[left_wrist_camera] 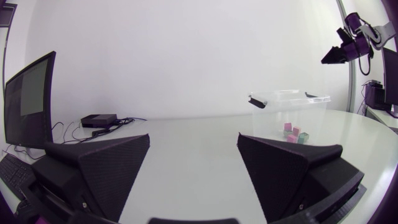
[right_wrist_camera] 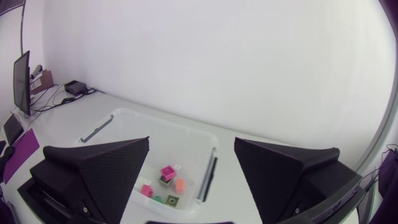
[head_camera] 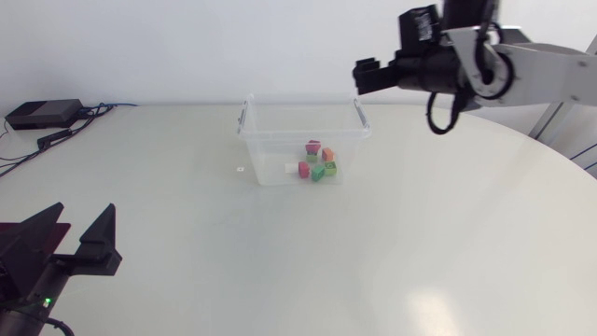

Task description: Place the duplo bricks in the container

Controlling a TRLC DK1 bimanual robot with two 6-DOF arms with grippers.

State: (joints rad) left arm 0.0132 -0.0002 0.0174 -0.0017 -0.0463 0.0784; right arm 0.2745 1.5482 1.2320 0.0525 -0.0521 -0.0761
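A clear plastic container (head_camera: 280, 105) stands at the table's middle back with several duplo bricks (head_camera: 318, 164) lying inside: pink, orange, green and white. My right gripper (head_camera: 364, 75) hangs open and empty above the container's right rear corner. In its wrist view, the right gripper (right_wrist_camera: 191, 142) looks down on the container (right_wrist_camera: 155, 134) and the bricks (right_wrist_camera: 167, 173) between its spread fingers. My left gripper (head_camera: 86, 213) rests open and empty near the front left, far from the container (left_wrist_camera: 289, 99). The bricks (left_wrist_camera: 292, 132) show through the container's wall ahead of the left gripper (left_wrist_camera: 194, 140).
A black box (head_camera: 42, 114) with cables lies at the table's far left back edge. A small white mark (head_camera: 241, 169) is on the table just left of the container.
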